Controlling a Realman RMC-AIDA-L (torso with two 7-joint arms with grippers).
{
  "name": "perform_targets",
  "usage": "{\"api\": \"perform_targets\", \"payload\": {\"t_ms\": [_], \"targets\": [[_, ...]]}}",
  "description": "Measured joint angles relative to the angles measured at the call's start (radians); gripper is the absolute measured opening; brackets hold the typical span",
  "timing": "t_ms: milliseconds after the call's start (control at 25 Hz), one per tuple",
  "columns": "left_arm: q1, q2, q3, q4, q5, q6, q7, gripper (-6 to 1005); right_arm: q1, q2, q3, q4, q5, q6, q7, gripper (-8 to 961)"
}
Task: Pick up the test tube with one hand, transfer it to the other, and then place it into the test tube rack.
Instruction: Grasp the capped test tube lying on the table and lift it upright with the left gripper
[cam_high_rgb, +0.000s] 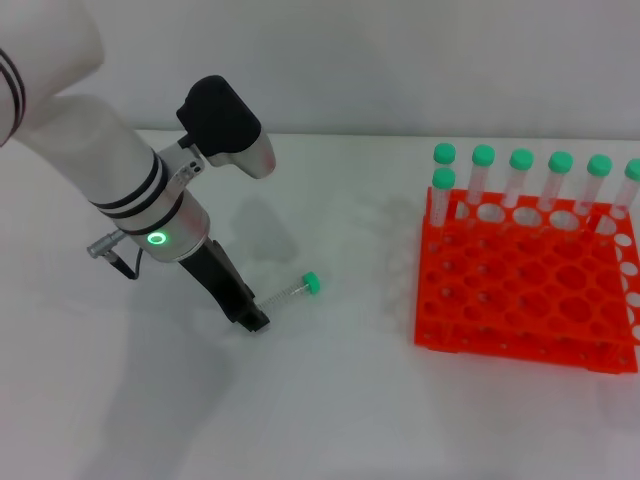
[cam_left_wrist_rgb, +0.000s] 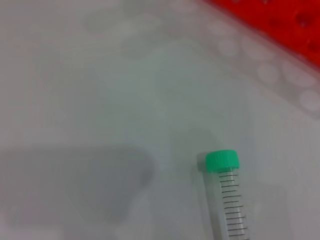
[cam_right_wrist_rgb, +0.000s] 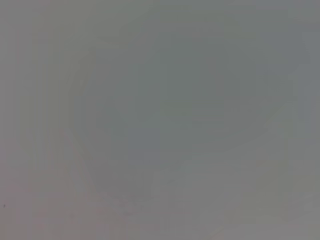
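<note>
The test tube (cam_high_rgb: 293, 291) lies on its side on the white table, its green cap pointing toward the rack. In the left wrist view it (cam_left_wrist_rgb: 227, 195) shows its cap and printed marks. My left gripper (cam_high_rgb: 252, 317), black on the white-and-silver arm with the green light ring, is down at the table at the tube's clear end, touching or very close to it. The orange-red test tube rack (cam_high_rgb: 520, 300) stands at the right, and its edge shows in the left wrist view (cam_left_wrist_rgb: 280, 20). The right gripper is out of view, and the right wrist view shows only plain grey.
Several green-capped tubes (cam_high_rgb: 520, 175) stand upright in the rack's back row. The white table (cam_high_rgb: 350, 400) spreads between the lying tube and the rack. A pale wall runs along the back.
</note>
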Motion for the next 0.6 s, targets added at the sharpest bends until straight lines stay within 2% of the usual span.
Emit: {"api": "perform_targets", "payload": {"t_ms": [280,520,600], "targets": [[-0.009,0.0,0.0,0.001,0.014,-0.002,-0.015,402,0.0,0.0,0.011,-0.001,0.0,0.0,-0.001,821],[-0.015,0.0,0.0,0.019,0.043,-0.005,-0.036,368,-0.001,0.0,0.026,-0.002,0.0,-0.001,0.0,821],[-0.02,0.0,0.0,0.02,0.054,-0.005,-0.045,318,-0.001,0.0,0.026,-0.002,0.0,-0.001,0.0,820]]}}
